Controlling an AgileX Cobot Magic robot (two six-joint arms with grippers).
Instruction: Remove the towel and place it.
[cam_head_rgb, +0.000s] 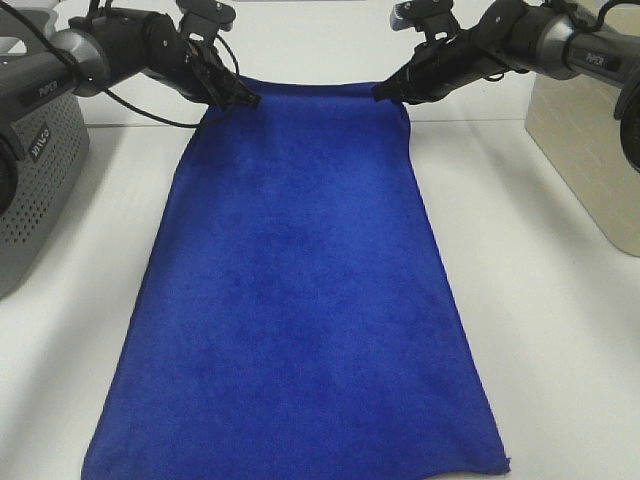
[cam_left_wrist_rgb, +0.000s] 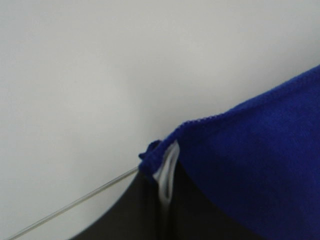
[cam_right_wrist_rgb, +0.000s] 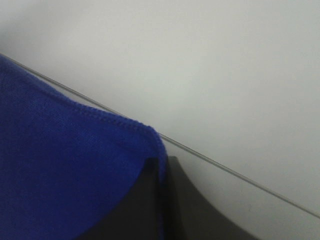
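Blue towel (cam_head_rgb: 300, 290) lies lengthwise on the bench (cam_head_rgb: 540, 300), long axis running from the arms toward the camera; left fingers (cam_head_rgb: 243, 99) and right fingers (cam_head_rgb: 385, 93) each grip a far corner.

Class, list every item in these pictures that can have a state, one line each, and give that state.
towel: spread out flat along the white table, far corners pinched and held.
left gripper: shut on one far towel corner, next to its pale tag.
right gripper: shut on the other far towel corner.
grey perforated basket: upright at the table's left edge, contents not visible.
beige box: upright on the right.
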